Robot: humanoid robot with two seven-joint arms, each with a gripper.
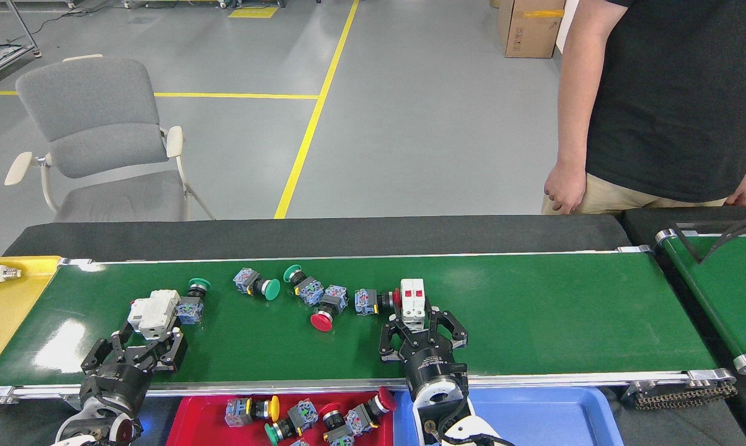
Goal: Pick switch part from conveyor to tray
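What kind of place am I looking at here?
Most likely a factory or workshop floor: a long green conveyor carries push-button switch parts, sorting trays like the red tray sit beside it, and yellow lane lines mark the grey floor.

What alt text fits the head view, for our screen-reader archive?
Two tools reach over the conveyor: the left tool at a white breaker, the right tool around another breaker. Switches lie between; more fill the tray.
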